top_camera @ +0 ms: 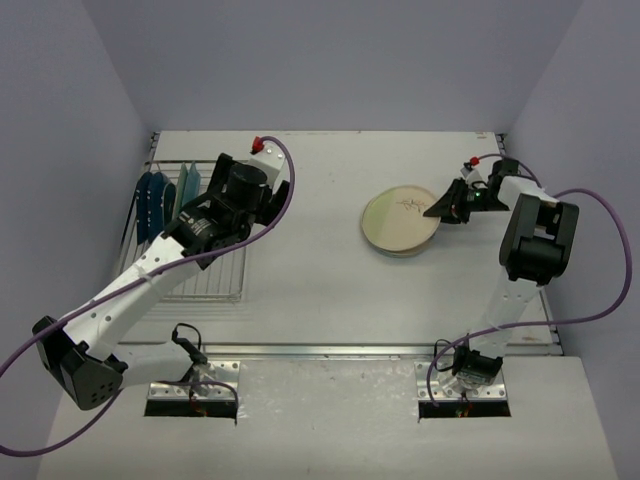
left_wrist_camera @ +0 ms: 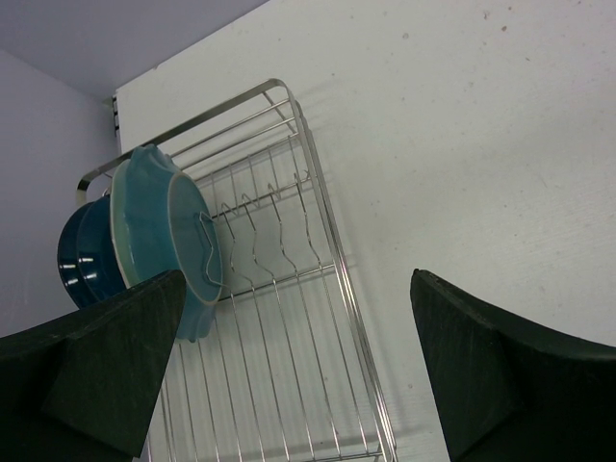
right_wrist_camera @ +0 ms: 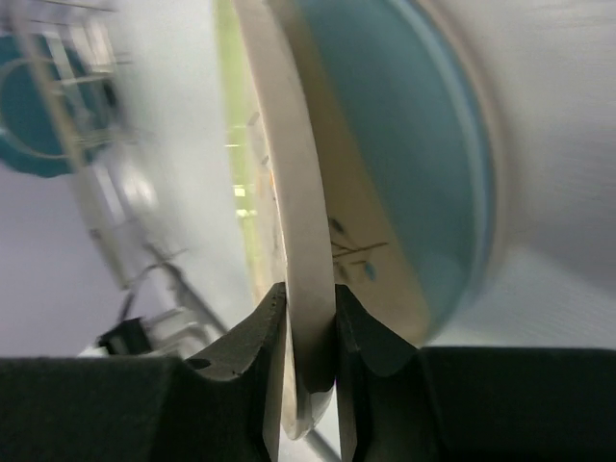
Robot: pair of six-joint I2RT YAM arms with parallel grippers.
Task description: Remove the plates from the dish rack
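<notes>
Right wrist: plate [right_wrist_camera: 296, 221] inside right end effector [right_wrist_camera: 308, 298]

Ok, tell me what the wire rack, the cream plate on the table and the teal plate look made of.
The silver wire dish rack looks like metal: bright, shiny, thin rods catching light. The round cream plate is probably glazed ceramic: smooth thick rim, slight sheen. The teal scalloped plate is likely glazed ceramic too: glossy surface.
</notes>
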